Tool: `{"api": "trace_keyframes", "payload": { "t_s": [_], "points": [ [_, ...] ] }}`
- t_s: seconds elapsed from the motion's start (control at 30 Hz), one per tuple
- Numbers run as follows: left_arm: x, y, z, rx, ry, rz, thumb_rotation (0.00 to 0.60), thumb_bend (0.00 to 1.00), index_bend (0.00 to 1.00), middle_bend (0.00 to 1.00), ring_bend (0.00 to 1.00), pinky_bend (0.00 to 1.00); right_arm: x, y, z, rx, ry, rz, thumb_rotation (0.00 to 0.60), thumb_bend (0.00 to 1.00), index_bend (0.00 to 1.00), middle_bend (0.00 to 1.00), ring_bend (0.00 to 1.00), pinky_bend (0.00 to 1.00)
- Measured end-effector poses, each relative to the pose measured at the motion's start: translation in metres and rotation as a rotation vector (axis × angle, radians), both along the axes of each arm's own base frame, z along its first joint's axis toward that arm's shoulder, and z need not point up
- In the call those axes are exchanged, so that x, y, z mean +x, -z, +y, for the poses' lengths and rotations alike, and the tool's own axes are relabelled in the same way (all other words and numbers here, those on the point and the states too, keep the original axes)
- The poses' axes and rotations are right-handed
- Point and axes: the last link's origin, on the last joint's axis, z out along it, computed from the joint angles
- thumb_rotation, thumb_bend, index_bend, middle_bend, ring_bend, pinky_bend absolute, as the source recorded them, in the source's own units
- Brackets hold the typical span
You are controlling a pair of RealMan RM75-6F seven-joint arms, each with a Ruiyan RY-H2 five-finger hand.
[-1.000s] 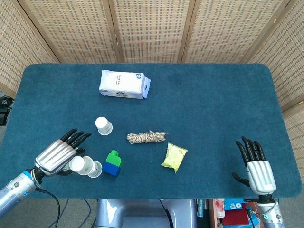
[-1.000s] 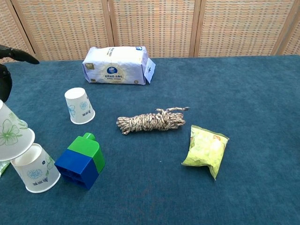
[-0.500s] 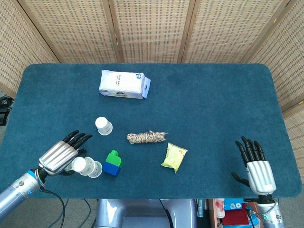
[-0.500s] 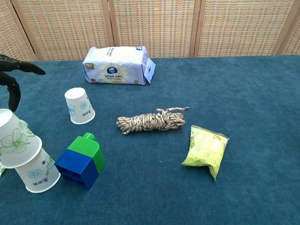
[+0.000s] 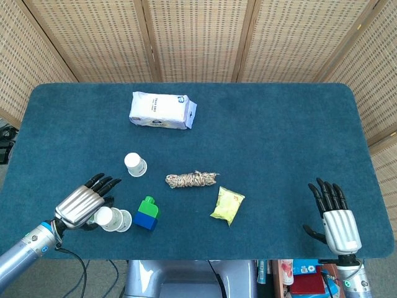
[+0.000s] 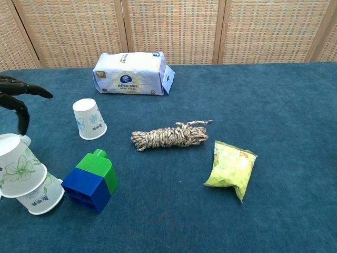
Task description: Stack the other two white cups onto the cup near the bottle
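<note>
Covering the scene: blue cloth table (image 5: 267, 124), wicker screen (image 5: 198, 37) behind it
Tissue pack (image 5: 162, 110): white, lying flat on the far left-centre of the table, well apart from everything else
Left hand (image 5: 79, 205): near the front left edge, back of the hand up, fingers curled round the upper cup; in the chest view only its dark fingertips (image 6: 21, 92) show at the left border
Right hand (image 5: 335, 218): at the front right corner, palm down, fingers spread and straight, holding nothing, well apart from every object
Rope (image 5: 192, 179): a beige coiled bundle at the table's middle, lying crosswise between the lone cup and the snack bag
Snack bag (image 5: 227, 205): yellow-green, flat, just right of and nearer than the rope
Bottle (image 5: 147, 213): blue body with green top, lying on its side near the front, just right of the cup pair
Upper cup (image 6: 18, 164): white with a flower print, tilted, seated in the mouth of the lower cup, held by the left hand
Lower cup (image 6: 39, 197): white, leaning, just beside the bottle, its rim partly hidden by the upper cup
Lone cup (image 5: 134, 164): white, set apart behind the bottle, left of the rope, untouched
</note>
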Motion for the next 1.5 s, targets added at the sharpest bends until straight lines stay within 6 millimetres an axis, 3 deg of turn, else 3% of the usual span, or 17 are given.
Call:
{"api": "trace_keyframes", "payload": {
  "t_s": [0.1,0.3,0.53,0.93,1.27,1.5],
  "points": [
    [-0.003,0.006,0.003,0.008,-0.006,0.007,0.600,0.20,0.13,0.00,0.00,0.00,0.000,0.000,0.000,0.001,0.001,0.001,0.600,0.00,0.00,0.00,0.00,0.00],
    [-0.002,0.014,0.006,0.025,-0.003,-0.002,0.600,0.21,0.12,0.00,0.00,0.00,-0.001,0.000,0.000,0.002,0.004,-0.001,0.600,0.00,0.00,0.00,0.00,0.00],
    [0.005,0.007,0.024,0.099,-0.014,-0.059,0.600,0.21,0.12,0.00,0.00,0.00,0.000,0.002,0.000,0.014,0.004,0.002,0.600,0.00,0.00,0.00,0.00,0.00],
    [0.017,0.008,0.084,0.227,-0.089,-0.069,0.600,0.21,0.17,0.00,0.00,0.00,-0.003,0.004,-0.002,0.025,0.016,-0.001,0.600,0.00,0.00,0.00,0.00,0.00],
    [0.024,0.037,0.137,0.274,-0.191,-0.015,0.600,0.20,0.21,0.00,0.00,0.00,-0.009,0.006,-0.006,0.040,0.042,-0.004,0.600,0.00,0.00,0.00,0.00,0.00],
    [0.034,0.061,0.155,0.246,-0.227,0.008,0.600,0.21,0.26,0.00,0.00,0.00,-0.011,0.007,-0.008,0.040,0.049,-0.005,0.600,0.00,0.00,0.00,0.00,0.00]
  ]
}}
